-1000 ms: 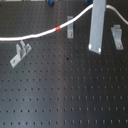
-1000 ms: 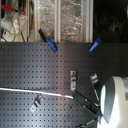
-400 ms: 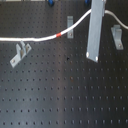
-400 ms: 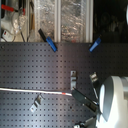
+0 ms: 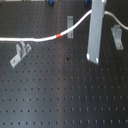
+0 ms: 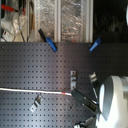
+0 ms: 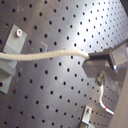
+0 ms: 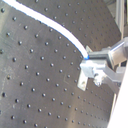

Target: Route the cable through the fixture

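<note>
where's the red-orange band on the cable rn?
In the first exterior view, the red-orange band sits on the thin white cable, just toward the first exterior view's left of the middle grey metal bracket.

you see cable (image 5: 40,40) running from first exterior view's left edge | passing over bracket (image 5: 20,53) on board (image 5: 60,95) | second bracket (image 5: 70,27) behind it | third bracket (image 5: 117,37) at right
</note>
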